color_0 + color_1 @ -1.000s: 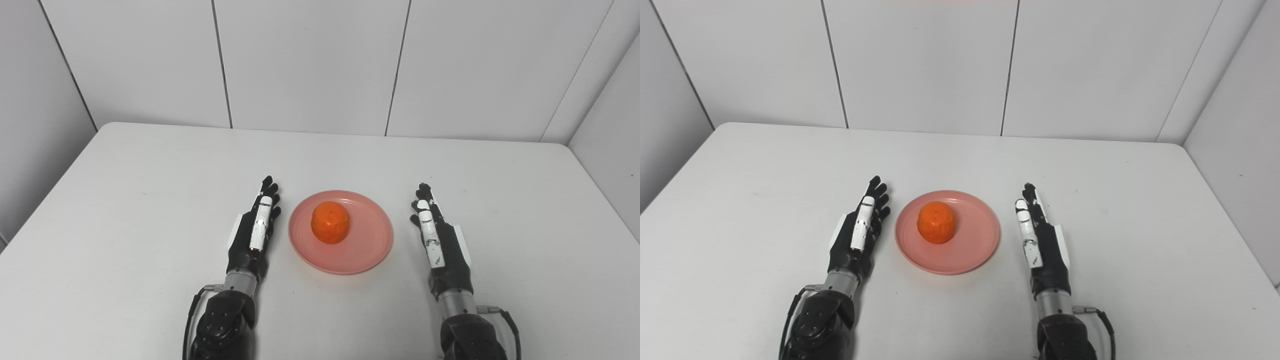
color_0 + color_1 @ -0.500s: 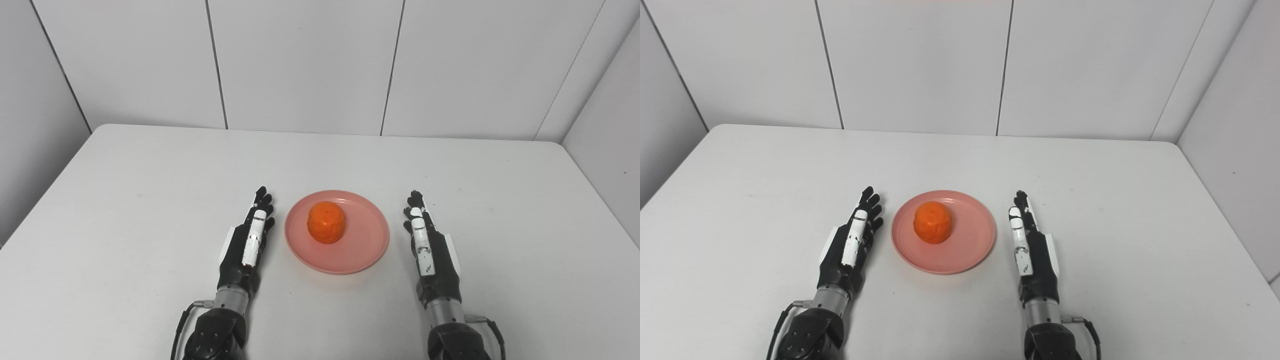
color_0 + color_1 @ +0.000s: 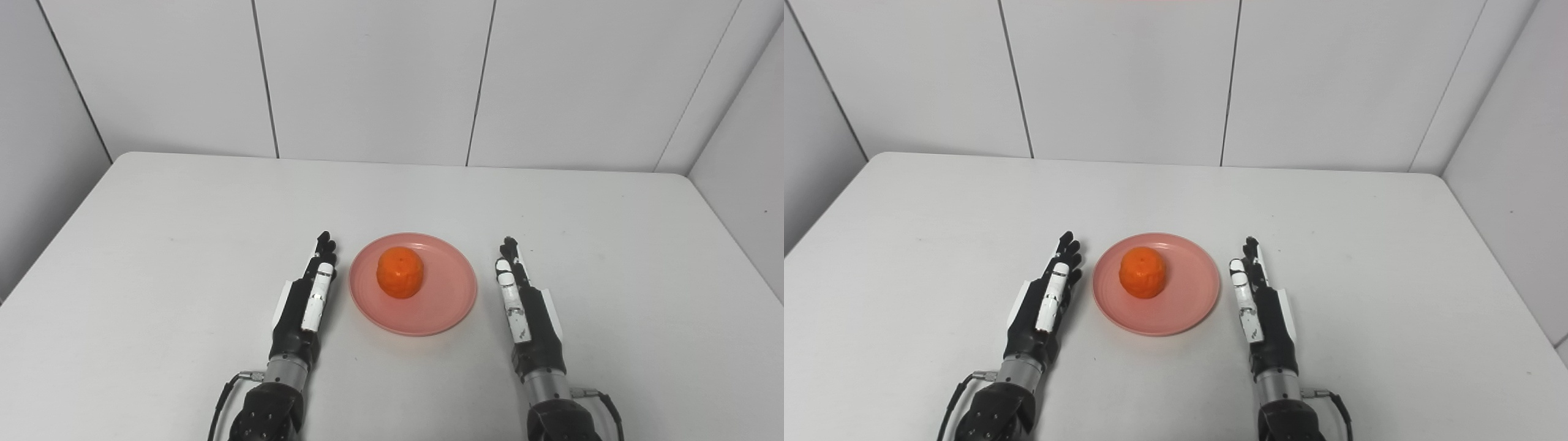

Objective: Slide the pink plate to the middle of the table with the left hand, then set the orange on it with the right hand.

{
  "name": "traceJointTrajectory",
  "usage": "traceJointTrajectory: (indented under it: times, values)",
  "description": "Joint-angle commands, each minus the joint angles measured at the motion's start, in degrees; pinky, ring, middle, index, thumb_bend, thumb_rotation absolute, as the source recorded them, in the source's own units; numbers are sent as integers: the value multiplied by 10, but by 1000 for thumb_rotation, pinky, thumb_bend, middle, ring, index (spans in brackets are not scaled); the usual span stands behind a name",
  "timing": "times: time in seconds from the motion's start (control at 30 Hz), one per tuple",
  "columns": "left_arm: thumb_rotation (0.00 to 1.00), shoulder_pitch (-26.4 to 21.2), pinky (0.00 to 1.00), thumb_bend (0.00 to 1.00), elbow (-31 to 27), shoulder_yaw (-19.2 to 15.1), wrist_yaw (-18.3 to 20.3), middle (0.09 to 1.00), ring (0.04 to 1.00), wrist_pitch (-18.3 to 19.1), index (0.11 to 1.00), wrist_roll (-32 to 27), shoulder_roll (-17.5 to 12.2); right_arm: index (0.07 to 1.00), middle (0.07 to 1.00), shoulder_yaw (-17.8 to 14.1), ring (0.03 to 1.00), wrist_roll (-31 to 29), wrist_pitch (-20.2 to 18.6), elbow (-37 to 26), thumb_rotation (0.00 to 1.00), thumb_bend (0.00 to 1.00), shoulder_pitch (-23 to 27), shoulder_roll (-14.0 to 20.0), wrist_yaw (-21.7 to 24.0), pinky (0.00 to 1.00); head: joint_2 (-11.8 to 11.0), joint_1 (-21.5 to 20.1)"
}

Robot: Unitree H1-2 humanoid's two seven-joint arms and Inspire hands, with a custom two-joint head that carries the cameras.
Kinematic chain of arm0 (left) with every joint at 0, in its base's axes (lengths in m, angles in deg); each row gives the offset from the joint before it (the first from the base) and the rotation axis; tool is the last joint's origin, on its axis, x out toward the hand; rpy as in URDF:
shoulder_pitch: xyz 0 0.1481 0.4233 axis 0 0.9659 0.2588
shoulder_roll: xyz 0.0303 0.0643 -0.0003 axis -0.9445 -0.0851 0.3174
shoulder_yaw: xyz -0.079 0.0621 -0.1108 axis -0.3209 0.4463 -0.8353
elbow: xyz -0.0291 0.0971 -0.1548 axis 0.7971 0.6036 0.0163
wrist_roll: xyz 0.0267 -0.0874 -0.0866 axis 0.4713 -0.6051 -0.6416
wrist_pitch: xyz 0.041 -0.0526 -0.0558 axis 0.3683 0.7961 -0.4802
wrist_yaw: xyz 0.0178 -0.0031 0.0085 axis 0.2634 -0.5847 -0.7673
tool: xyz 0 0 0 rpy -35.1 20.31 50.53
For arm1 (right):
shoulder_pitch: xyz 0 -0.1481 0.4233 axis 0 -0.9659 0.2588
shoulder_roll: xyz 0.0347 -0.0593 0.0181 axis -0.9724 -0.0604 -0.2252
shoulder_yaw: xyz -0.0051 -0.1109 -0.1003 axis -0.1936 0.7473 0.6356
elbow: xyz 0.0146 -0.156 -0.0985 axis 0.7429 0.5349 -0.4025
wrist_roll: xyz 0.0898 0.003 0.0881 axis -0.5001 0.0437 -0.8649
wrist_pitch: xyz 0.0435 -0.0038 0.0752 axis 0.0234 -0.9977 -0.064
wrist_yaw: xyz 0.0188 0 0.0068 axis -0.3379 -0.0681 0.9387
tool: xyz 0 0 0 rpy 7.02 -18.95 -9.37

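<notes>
The pink plate (image 3: 413,283) lies between my two hands on the tabletop (image 3: 184,245), near the middle, and the orange (image 3: 400,272) sits on it, nearer to my left hand (image 3: 304,304). My right hand (image 3: 525,306) is beside the plate too. Both hands have released fingers, stretched, holding nothing. I judge both steps are done.

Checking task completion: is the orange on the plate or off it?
On. The orange rests on the plate, left of its centre; neither robot hand touches it.
</notes>
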Motion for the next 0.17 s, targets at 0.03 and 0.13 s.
traceJointTrajectory:
  times: [0.03, 0.13]
  values:
    - [1000, -10, 1000, 434, 3, 4, -8, 1000, 1000, -12, 1000, 17, 0, 1000, 1000, -3, 1000, -6, 20, -7, 1000, 227, 15, -4, -2, 1000, 0, 1]
    - [1000, -10, 1000, 445, 6, 3, -10, 1000, 1000, -16, 1000, 20, 2, 1000, 1000, -4, 1000, -7, 26, -3, 1000, 222, 14, -4, -3, 1000, -3, 1]
